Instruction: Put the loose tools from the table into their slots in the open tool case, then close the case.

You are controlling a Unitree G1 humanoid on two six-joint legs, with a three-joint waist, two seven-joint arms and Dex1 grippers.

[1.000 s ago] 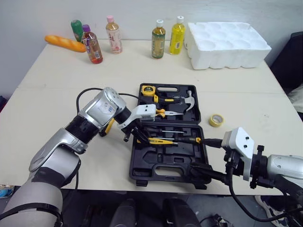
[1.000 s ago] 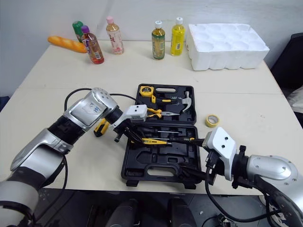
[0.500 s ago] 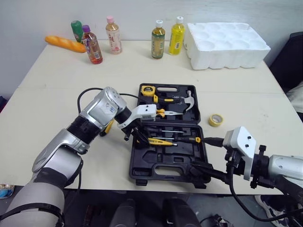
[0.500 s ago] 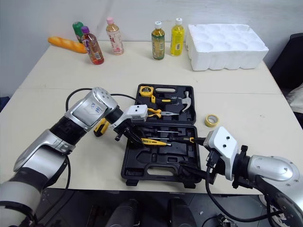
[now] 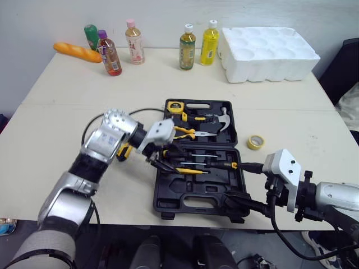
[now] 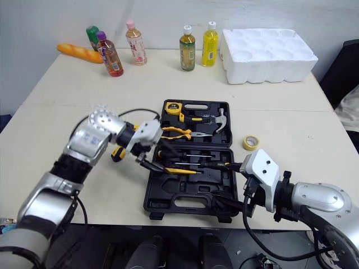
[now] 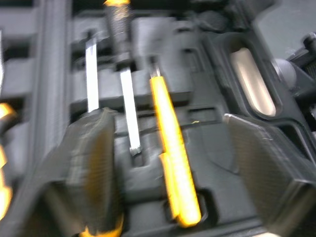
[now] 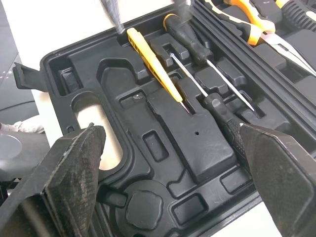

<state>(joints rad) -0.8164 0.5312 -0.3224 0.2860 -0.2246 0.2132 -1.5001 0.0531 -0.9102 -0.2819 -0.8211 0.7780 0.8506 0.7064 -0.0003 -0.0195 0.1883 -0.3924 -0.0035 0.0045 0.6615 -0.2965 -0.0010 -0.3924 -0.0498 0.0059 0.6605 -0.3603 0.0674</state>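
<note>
The black tool case (image 5: pixel 190 199) lies open mid-table. Its far half holds a tape measure (image 5: pixel 176 106), a hammer (image 5: pixel 225 118) and pliers (image 5: pixel 188 132). In its near half lie screwdrivers (image 5: pixel 196 156) and a yellow tester pen (image 5: pixel 189 170). My left gripper (image 5: pixel 161 158) hovers open over that half's left end, its fingers (image 7: pixel 91 163) wide on either side of the tester pen (image 7: pixel 173 168). A yellow-and-black tool (image 5: pixel 124 152) lies on the table, partly hidden under my left arm. A yellow tape roll (image 5: pixel 256 142) lies right of the case. My right gripper (image 5: pixel 235 203) stands open at the case's front right corner.
Several bottles (image 5: pixel 188 47) and a baguette (image 5: pixel 77 51) stand along the table's far edge. A white foam tray (image 5: pixel 269 53) sits at the far right. The case's near half reaches almost to the table's front edge (image 5: pixel 129 223).
My left wrist has turned and the forearm swung left; its gripper sits slightly higher over the case's near half. The right arm has not moved.
</note>
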